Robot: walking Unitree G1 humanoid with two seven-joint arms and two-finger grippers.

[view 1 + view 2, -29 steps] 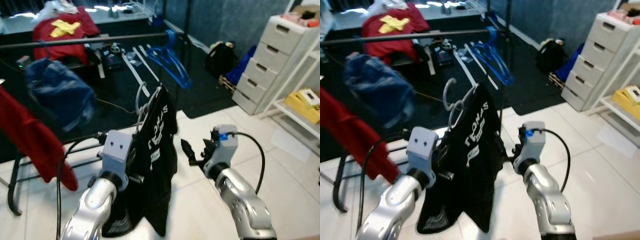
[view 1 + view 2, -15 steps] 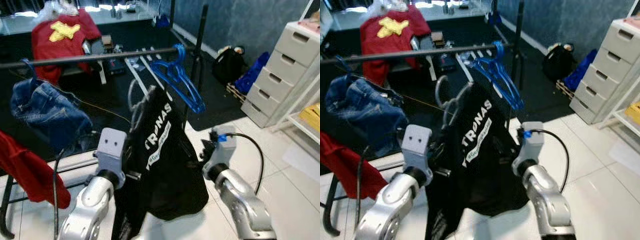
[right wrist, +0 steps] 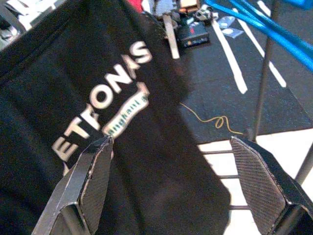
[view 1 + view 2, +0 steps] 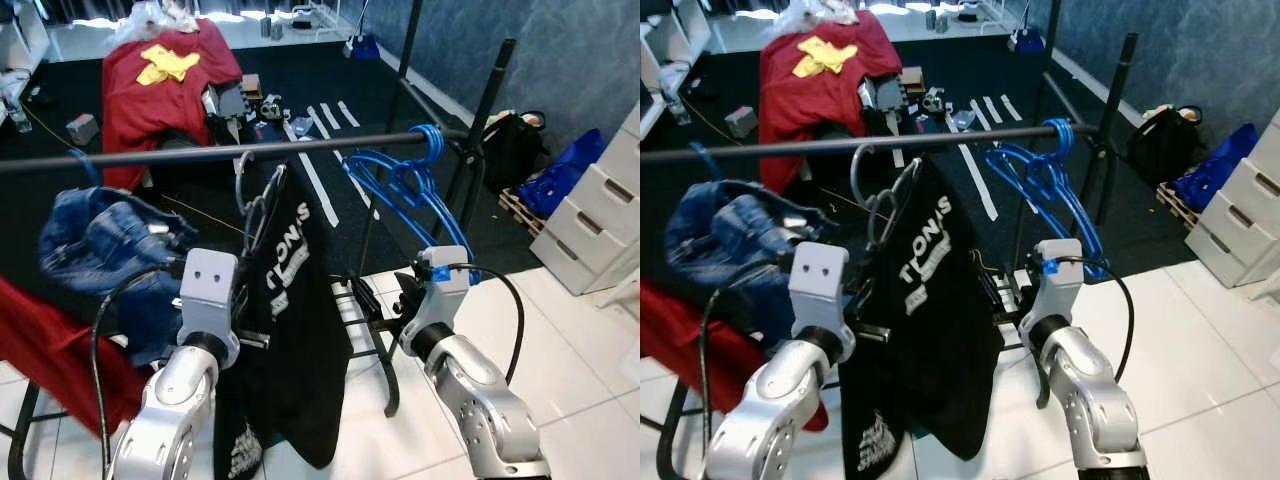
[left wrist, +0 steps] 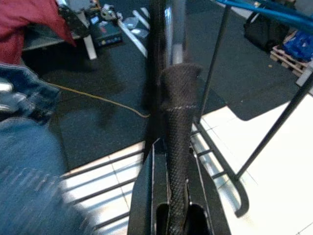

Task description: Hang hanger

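Dark carpet lies behind the rail; your left hand clenches the black T-shirt's edge under it — right hand released at 3 o'clock.

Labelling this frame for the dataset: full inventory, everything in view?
Black T-shirt: 1, black with white lettering, on a silver hanger just under the rail.
Clothes rail: 1, dark, running across the scene.
Blue hangers: a bunch, blue, hooked at the rail's right end.
Jeans: 1, blue denim, hanging at the left.
Red garment: 1, red, lower left.
Red shirt: 1, red with yellow print, draped far behind.
Drawer unit: 1, grey, far right.
Black bag: 1, by the wall.
Left gripper: shut on the shirt's edge.
Right gripper: open, facing the shirt.
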